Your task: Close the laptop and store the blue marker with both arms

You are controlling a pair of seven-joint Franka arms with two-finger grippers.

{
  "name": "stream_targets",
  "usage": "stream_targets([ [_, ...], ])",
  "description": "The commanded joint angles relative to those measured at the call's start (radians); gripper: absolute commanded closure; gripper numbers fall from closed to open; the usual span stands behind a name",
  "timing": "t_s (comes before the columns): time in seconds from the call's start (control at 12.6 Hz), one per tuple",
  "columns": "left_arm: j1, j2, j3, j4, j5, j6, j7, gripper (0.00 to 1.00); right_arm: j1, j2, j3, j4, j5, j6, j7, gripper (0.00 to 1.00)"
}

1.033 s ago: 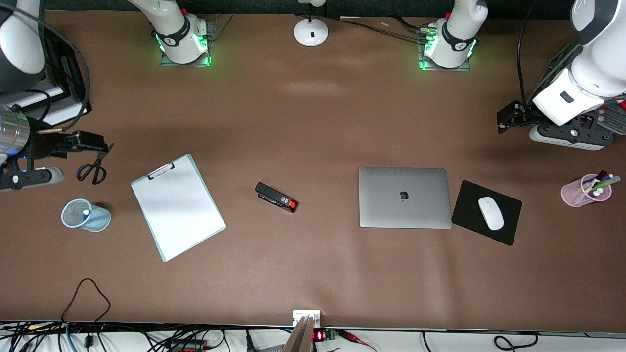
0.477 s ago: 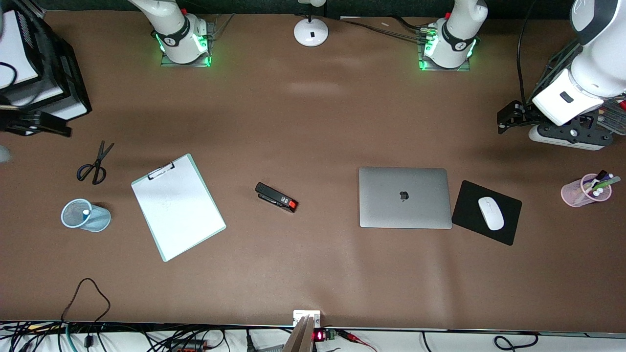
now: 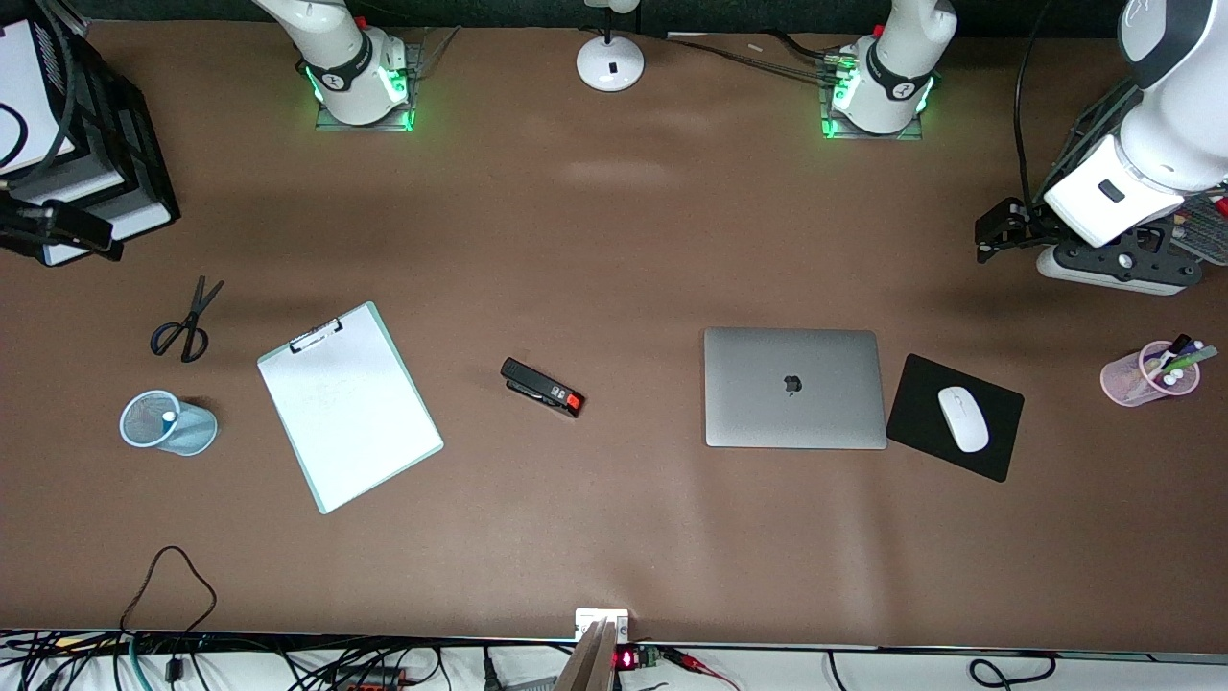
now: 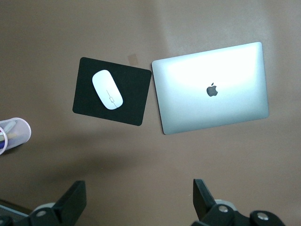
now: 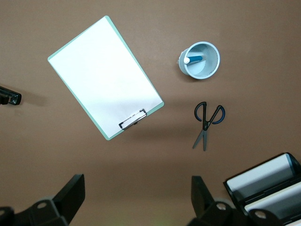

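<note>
The laptop (image 3: 793, 388) lies shut on the table, apple logo up; it also shows in the left wrist view (image 4: 214, 94). The blue marker (image 5: 194, 59) stands in a light-blue mesh cup (image 5: 209, 70) near the right arm's end; in the front view only its white cap (image 3: 170, 417) shows in the cup (image 3: 192, 434). My left gripper (image 3: 998, 233) is open and empty over bare table at the left arm's end, its fingers (image 4: 75, 200) wide apart. My right gripper (image 3: 86, 238) is open and empty, high over the right arm's end, its fingers (image 5: 73, 190) wide apart.
Black mouse pad (image 3: 988, 459) with a white mouse (image 3: 962, 418) lies beside the laptop. A pink cup of pens (image 3: 1142, 379) stands at the left arm's end. Stapler (image 3: 543, 387), clipboard (image 3: 347, 405), scissors (image 3: 184, 321), black-framed box (image 3: 125, 173) and lamp base (image 3: 610, 63) are also there.
My right gripper has risen and drawn back from over the scissors toward the right arm's end of the table. The left arm has not moved.
</note>
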Motion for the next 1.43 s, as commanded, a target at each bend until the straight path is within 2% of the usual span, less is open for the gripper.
stream_targets([
  [0.0,-0.006,0.008,0.002,0.018,0.02,-0.008,0.012,0.0,-0.001,-0.054,0.007,-0.048,0.004,0.0,-0.012,0.0],
  [0.48,-0.006,0.008,0.002,0.018,0.02,-0.008,0.012,0.0,-0.007,-0.095,0.0,-0.078,0.004,0.004,-0.021,0.0],
  [1.35,-0.006,0.006,0.002,0.018,0.02,-0.009,0.012,0.0,-0.003,-0.092,0.003,-0.066,0.004,-0.011,0.037,0.0],
])
